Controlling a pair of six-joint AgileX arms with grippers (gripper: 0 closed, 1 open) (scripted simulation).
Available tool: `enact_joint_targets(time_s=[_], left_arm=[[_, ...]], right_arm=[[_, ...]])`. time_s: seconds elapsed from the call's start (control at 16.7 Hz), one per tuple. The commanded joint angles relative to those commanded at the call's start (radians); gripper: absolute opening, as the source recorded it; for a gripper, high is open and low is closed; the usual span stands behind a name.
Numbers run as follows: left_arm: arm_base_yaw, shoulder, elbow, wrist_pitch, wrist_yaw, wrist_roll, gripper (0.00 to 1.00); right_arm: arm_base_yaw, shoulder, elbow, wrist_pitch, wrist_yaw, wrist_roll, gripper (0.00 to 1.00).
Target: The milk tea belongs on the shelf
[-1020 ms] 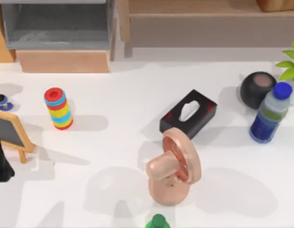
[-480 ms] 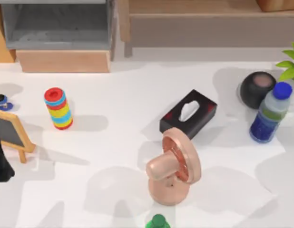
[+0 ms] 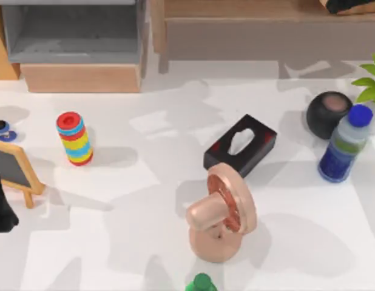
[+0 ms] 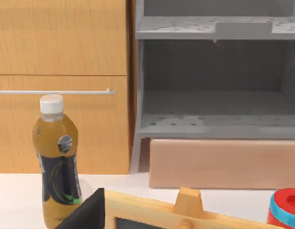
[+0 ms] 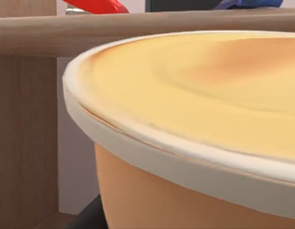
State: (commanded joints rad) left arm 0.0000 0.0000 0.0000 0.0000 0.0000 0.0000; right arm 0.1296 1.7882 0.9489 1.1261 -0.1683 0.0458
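The milk tea point(image 5: 195, 119) sits right up against the right tool point(image 3: 348, 5), its cream-rimmed lid and orange wall close under that arm's wrist camera. Whether the tool is open, closed or gripping the cup cannot be told. Cup and tool are at the wooden shelf point(image 3: 236, 30), at the back right of the tabletop point(image 3: 145, 182), with a wooden rail point(image 5: 138, 28) just beyond the cup. Farther from the tool, on the tabletop in front of the shelf, stand a black sphere point(image 3: 328, 114) and a blue-capped bottle point(image 3: 344, 145). Farther still are a black tissue box point(image 3: 240, 144) and a pink stand point(image 3: 221, 218). Farthest off are a striped can point(image 3: 74, 138) and a chalkboard point(image 3: 11, 170).
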Motion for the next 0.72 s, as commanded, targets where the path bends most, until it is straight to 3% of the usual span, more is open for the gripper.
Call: enact_joint_targets(time_s=[0.3, 0.72], left_arm=[[0.000, 0.000, 0.000, 0.000, 0.000, 0.000, 1.00], [0.000, 0.000, 0.000, 0.000, 0.000, 0.000, 1.00]], right_arm=[[0.209, 0.069, 0.140, -0.257, 0.303, -0.007, 0.00], [0.335, 0.177, 0.423, -0.542, 0.631, -0.033, 0.00]])
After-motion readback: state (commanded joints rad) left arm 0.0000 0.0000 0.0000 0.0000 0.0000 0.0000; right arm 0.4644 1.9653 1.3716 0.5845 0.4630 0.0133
